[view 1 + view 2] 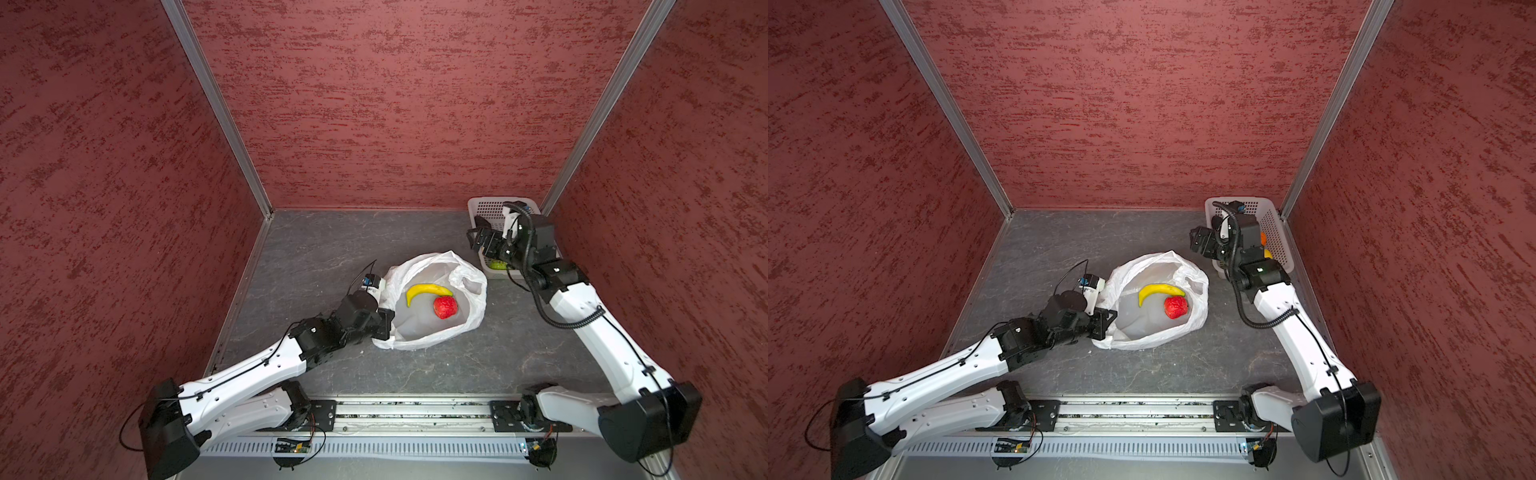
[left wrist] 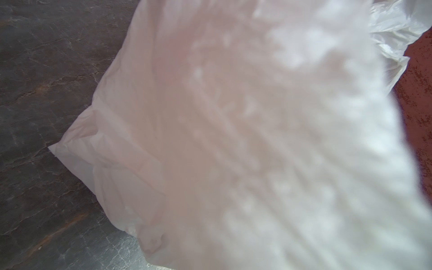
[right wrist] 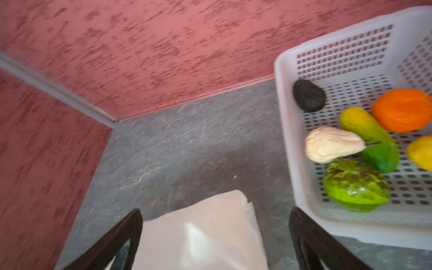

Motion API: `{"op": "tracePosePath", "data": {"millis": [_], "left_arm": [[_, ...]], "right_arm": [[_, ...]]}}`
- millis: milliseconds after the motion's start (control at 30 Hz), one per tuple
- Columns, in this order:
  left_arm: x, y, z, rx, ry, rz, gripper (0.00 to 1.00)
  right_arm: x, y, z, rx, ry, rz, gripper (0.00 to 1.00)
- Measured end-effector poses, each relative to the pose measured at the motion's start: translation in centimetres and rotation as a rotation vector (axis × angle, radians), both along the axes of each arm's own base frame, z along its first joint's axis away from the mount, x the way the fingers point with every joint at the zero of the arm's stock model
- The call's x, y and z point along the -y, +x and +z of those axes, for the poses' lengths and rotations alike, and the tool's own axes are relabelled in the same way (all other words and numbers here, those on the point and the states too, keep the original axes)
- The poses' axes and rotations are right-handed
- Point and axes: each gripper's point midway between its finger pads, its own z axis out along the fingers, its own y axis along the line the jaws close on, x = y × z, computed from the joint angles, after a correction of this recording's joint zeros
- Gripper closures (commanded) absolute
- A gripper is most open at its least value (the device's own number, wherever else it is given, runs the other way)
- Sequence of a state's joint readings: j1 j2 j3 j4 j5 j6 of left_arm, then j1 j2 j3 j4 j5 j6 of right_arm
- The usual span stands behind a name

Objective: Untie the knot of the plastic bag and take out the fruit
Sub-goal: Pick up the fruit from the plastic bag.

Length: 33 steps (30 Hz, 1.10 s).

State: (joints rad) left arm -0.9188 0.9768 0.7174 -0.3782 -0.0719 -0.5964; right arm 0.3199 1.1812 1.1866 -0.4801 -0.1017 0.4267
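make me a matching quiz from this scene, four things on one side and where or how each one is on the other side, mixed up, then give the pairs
Things
1 banana
2 orange fruit
3 left gripper
4 right gripper

Place or state
a jaws wide open
b lying in the open plastic bag
c lying in the white basket
d jaws shut at the bag's rim

Pairs: 1-b, 2-c, 3-d, 4-a

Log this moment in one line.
plastic bag: open | banana, red fruit: inside | left gripper: shut on bag rim | right gripper: open, empty, near basket
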Motion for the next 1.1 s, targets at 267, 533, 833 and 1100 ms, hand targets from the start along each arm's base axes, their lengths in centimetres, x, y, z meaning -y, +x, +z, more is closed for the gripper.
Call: {"op": "tracePosePath", "data": {"millis": [267,533,833,1100], "left_arm": [[0.6,0.1,0.6,0.015,-0.028,-0.015,1.0],[1.1,0.2,0.6,0.018,-0.038,-0.029,1.0],[2.1,-0.2,1.3,0.045,-0.061,-0.063,1.0],[4.3,-2.4,-0.6,0.054,-0.031,-0.162,1.0]], "right_arm": [[-8.1,-7.8,3.1,0.033,0.042,0.28,0.02],[-10.7,-12.9,-1.4,-0.029,-0.004,0.411,0.04],[-10.4,-14.1,-9.8,-0.195,-0.126,0.393,0.07],[-9.3,-14.2,-17.3,-0.376,-0.235,0.313,0.08]]}}
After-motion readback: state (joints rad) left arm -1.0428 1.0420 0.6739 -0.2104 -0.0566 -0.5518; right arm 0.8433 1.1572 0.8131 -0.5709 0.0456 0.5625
